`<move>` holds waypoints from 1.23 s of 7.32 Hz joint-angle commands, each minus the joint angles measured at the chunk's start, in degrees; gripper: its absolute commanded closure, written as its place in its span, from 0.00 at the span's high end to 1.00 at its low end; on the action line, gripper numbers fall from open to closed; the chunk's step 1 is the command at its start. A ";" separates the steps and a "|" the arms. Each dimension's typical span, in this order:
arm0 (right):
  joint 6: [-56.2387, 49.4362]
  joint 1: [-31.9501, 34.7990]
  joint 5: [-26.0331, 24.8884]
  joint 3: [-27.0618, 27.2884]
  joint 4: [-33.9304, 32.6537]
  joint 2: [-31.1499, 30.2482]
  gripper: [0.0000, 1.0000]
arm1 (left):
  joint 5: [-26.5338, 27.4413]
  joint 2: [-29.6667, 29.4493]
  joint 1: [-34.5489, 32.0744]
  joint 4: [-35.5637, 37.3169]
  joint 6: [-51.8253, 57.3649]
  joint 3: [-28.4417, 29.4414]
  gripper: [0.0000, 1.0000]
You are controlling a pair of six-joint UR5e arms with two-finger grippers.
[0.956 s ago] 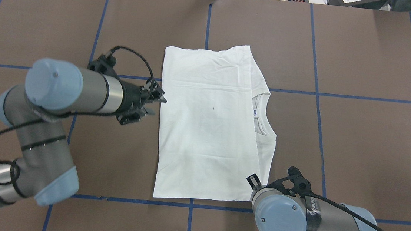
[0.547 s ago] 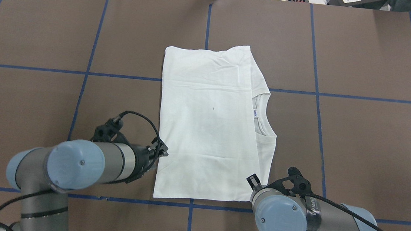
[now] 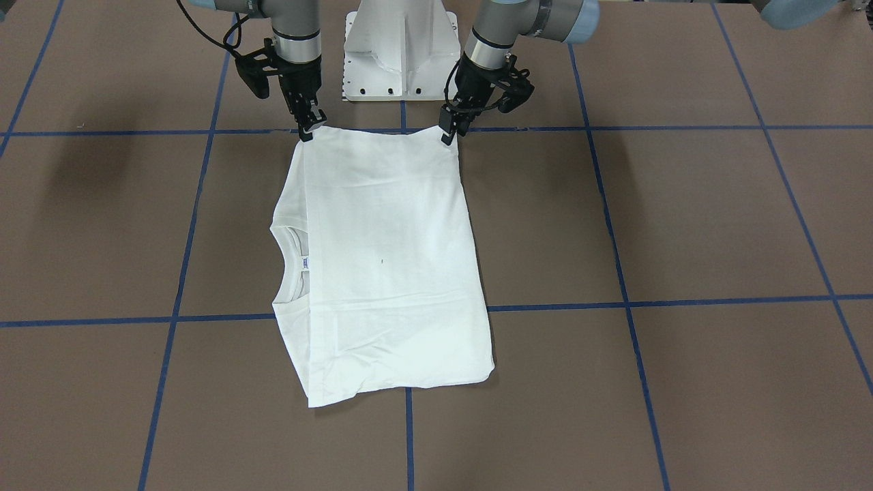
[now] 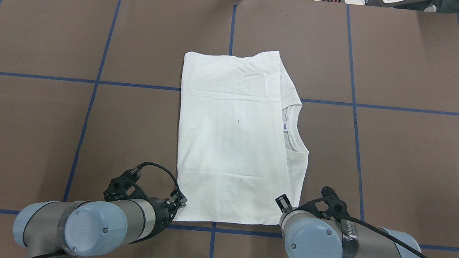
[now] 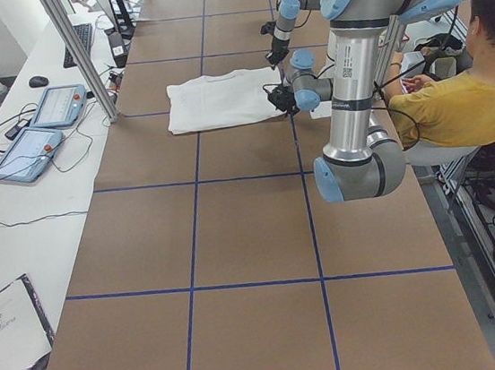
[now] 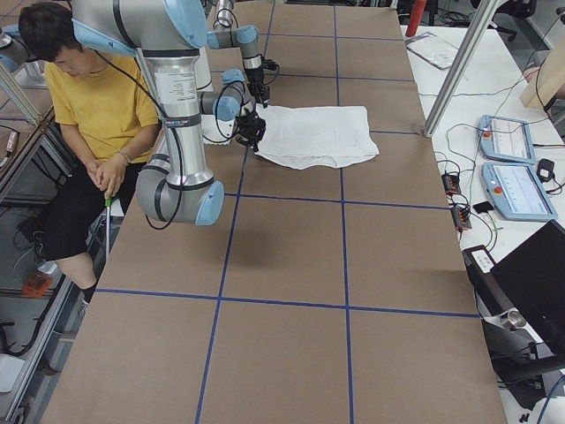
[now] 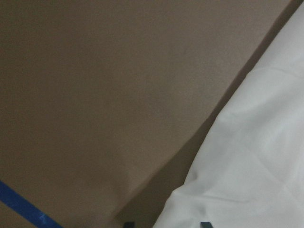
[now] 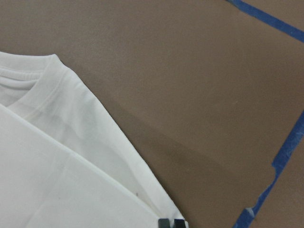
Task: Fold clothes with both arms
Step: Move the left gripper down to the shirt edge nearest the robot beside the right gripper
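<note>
The shirt (image 4: 228, 137) lies flat on the table (image 4: 397, 160) just in front of the robot's white base (image 3: 399, 48). It is folded into a long rectangle that runs straight away from the base. Both claws are down at the two corners nearest the base. The right claw (image 3: 308, 131) looks clenched on its corner, its two tips pressed together right where the cloth ends. The left claw (image 3: 448, 136) is released, its tips apart with the edge of the shirt lying between them.

I'd judge the step in hand to be taking hold of this near edge so it can be carried away from the base and laid over the far end. To do it well, the left claw should pinch every layer at its corner before anything rises. Then both should lift together at one height, keeping the edge taut and square so the halves meet evenly.

The cloth is soft white cotton, thin, with faint creases across it. On the right arm's side of the base a second layer peeps out, showing the ribbed round collar (image 3: 290, 256) and a small label (image 3: 306, 262). The table is matt brown, crossed by blue tape lines (image 3: 614, 300).
</note>
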 commanded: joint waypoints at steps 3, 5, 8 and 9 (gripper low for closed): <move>0.00 0.00 0.00 0.00 -0.03 0.03 0.00 | 0.16 -0.03 1.31 0.49 -3.86 -0.51 0.00; 0.00 -0.09 0.00 0.00 -0.03 0.03 0.00 | 0.16 -0.12 1.23 0.49 -3.87 -0.51 0.00; 0.52 -1.49 -0.09 1.57 -0.64 -0.06 0.00 | 0.07 1.71 1.40 3.36 -4.04 -7.59 0.00; 0.88 -2.71 -0.09 4.72 -2.65 -1.10 0.00 | 0.07 2.42 2.97 5.56 -6.31 -11.72 0.00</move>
